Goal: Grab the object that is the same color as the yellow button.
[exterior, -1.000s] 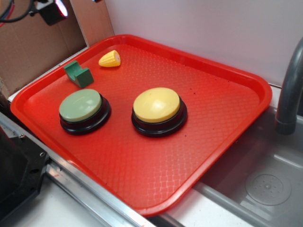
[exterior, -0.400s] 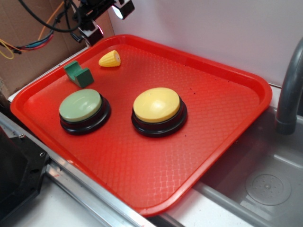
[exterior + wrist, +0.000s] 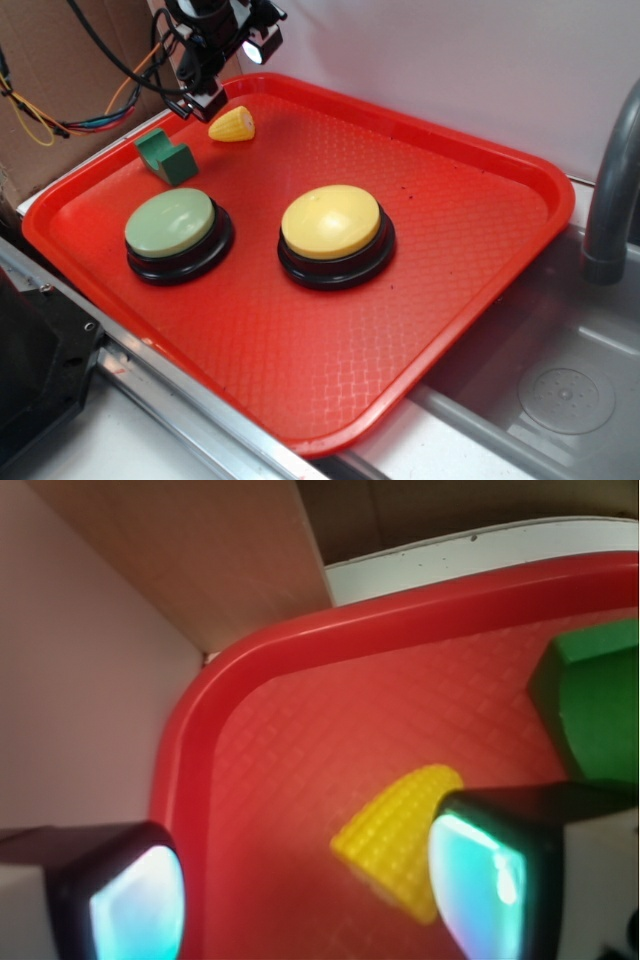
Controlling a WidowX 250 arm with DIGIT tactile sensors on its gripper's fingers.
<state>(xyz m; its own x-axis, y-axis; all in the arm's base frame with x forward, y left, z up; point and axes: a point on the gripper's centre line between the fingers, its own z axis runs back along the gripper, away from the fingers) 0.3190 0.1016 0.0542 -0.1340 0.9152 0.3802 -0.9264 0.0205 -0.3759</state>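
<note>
The small yellow corn-cob tip [image 3: 232, 125] lies at the far left of the red tray [image 3: 480, 240]. In the wrist view it [image 3: 395, 835] sits just inside the right fingertip, partly hidden by it. My gripper [image 3: 215, 70] hangs over the tray's far left corner, above and a little left of the corn tip, open and empty; the wrist view shows the gap [image 3: 305, 895] between wide-apart fingers. The large pale-yellow domed button [image 3: 331, 222] on a black base stands mid-tray.
A pale-green domed button [image 3: 171, 222] on a black base stands left of the yellow one. A green notched block [image 3: 166, 157] lies near the corn tip, seen also in the wrist view [image 3: 595, 705]. Cardboard [image 3: 60, 70] stands behind left; a grey faucet [image 3: 610, 190] and sink are at right.
My gripper has come into view from the upper left and moved down and right over the tray's far corner, close above the corn tip. Nothing on the tray has moved.
</note>
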